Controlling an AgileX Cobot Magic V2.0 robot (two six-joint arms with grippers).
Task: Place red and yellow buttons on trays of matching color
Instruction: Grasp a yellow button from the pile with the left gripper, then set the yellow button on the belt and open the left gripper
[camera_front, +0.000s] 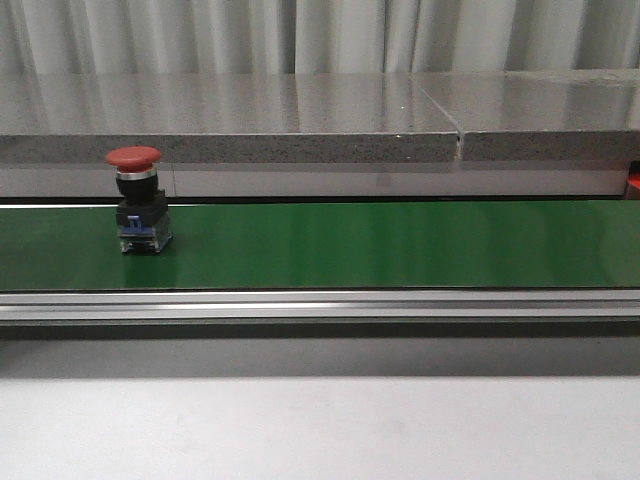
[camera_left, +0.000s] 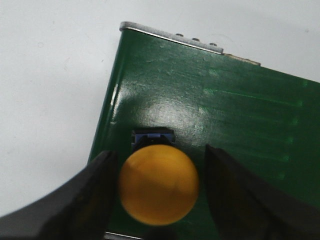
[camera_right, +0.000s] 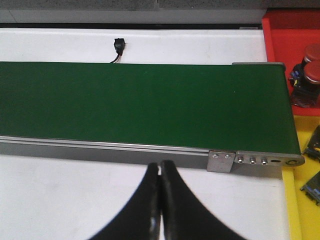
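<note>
A red mushroom button (camera_front: 134, 198) stands upright on the green conveyor belt (camera_front: 400, 245) at the left. In the left wrist view a yellow button (camera_left: 159, 185) stands on the belt (camera_left: 240, 120) near its end. My left gripper (camera_left: 160, 154) is open with one finger on each side of its cap; the left finger (camera_left: 97, 185) is very close, the other stands apart. My right gripper (camera_right: 160, 166) is shut and empty over the white table, in front of the belt (camera_right: 140, 100). A red tray (camera_right: 282, 35) holds red buttons (camera_right: 311, 72). A yellow tray (camera_right: 303, 126) lies beside it.
The belt's metal rail (camera_right: 100, 149) and end bracket (camera_right: 255, 160) lie just beyond my right gripper. A black cable plug (camera_right: 119, 46) sits on the table behind the belt. Dark button bodies (camera_right: 314, 186) lie in the yellow tray. A grey stone ledge (camera_front: 300, 120) runs behind the belt.
</note>
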